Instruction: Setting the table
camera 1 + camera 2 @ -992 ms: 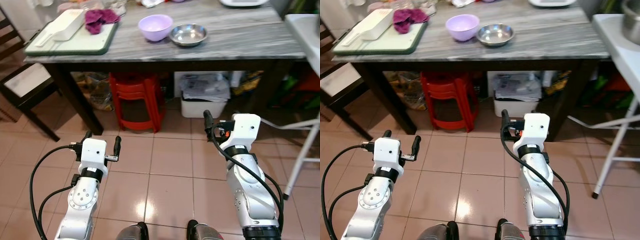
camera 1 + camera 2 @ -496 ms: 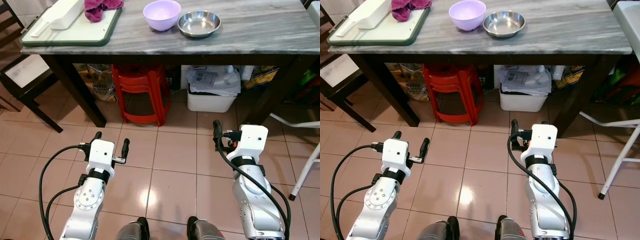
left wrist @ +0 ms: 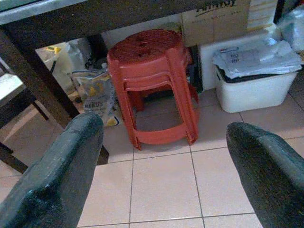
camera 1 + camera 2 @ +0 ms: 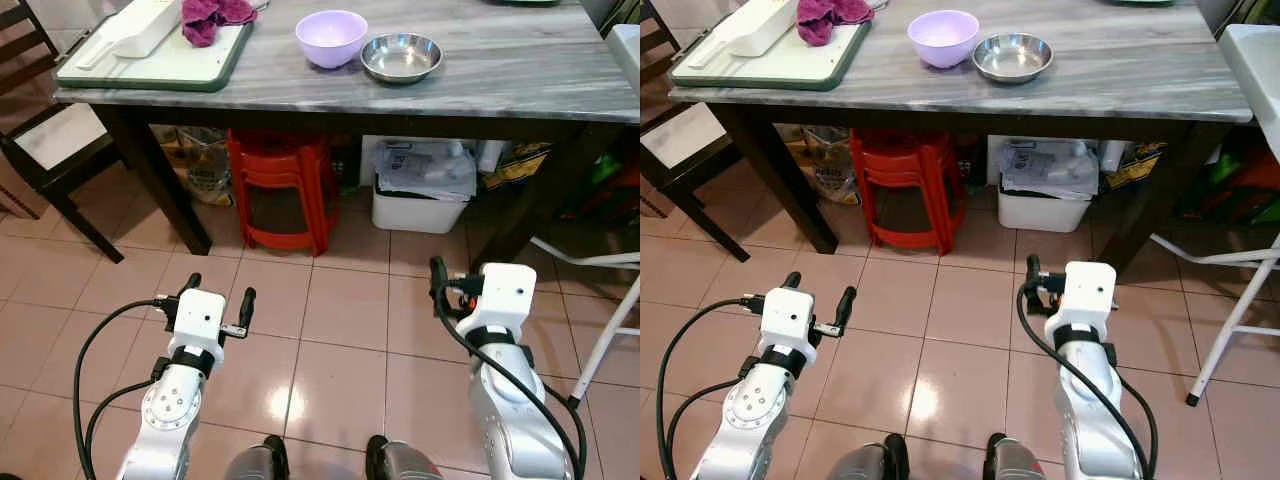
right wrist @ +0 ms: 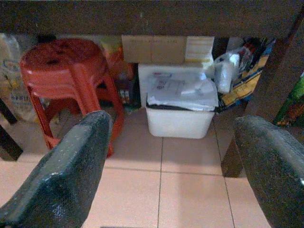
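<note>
A lilac bowl (image 4: 332, 37) and a steel bowl (image 4: 401, 57) stand side by side on the marble table (image 4: 500, 75) ahead of me. To their left lies a green-rimmed tray (image 4: 165, 65) carrying a white container (image 4: 140, 25) and a purple cloth (image 4: 215, 12). My left gripper (image 4: 220, 288) and right gripper (image 5: 168, 128) are held at about table-top height, short of the table. Both are open with nothing between their fingers. The wrist views look under the table.
Under the table are stacked red stools (image 4: 278, 185), a white bin with papers (image 4: 420, 195) and bags (image 4: 205, 165). A dark chair (image 4: 50, 150) stands at the left. A white folding table's leg (image 4: 610, 335) is at the right.
The whole picture has shifted as the camera moved, and the table sits slightly differently in view. Both arms have moved slightly lower with open fingers.
</note>
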Robot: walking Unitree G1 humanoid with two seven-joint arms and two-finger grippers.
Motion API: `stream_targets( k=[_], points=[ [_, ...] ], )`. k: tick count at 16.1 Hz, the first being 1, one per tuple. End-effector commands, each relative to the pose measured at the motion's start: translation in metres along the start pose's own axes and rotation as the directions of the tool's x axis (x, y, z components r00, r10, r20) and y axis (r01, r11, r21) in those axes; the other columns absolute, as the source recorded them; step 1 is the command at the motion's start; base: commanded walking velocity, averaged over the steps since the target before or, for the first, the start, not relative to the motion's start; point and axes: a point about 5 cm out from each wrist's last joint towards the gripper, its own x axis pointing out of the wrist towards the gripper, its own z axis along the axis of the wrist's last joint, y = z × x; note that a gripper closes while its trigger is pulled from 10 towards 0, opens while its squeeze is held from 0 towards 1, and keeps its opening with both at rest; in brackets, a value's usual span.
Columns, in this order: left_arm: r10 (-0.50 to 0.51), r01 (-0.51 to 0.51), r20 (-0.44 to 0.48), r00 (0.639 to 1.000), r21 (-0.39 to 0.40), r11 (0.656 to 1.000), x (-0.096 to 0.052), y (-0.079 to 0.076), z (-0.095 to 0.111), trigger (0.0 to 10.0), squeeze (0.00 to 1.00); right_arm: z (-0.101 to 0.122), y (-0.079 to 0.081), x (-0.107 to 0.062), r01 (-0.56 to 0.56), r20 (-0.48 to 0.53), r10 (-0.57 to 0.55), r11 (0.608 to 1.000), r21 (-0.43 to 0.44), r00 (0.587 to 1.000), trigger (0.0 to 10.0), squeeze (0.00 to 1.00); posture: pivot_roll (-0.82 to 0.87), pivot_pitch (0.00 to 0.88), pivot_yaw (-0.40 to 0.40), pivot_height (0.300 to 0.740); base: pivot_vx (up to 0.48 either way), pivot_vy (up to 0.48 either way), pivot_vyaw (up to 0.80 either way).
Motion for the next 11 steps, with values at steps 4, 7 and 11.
stream_targets(
  k=[4,7,11],
  points=[
    [0.024,-0.025,-0.039,0.999,-0.014,1.000,-0.010,0.005,-0.010,10.0,0.00,0.001,-0.011,-0.015,0.021,0.014,-0.021,1.000,0.008,1.000,10.0,0.00,-0.10,0.200,0.066,0.740,0.000,0.000,0.27],
    [0.021,-0.022,-0.041,0.999,-0.027,0.999,-0.013,0.006,-0.011,10.0,0.00,-0.010,-0.024,-0.037,0.023,-0.032,-0.024,1.000,-0.012,0.999,10.0,0.00,-0.10,0.205,0.074,0.740,0.000,0.000,0.00],
    [-0.026,0.025,-0.008,1.000,-0.046,0.999,-0.009,-0.001,-0.003,10.0,0.00,-0.004,-0.014,-0.031,-0.033,-0.016,0.033,0.999,-0.017,0.999,10.0,0.00,-0.11,0.209,0.079,0.740,0.000,0.000,0.00]
  ],
)
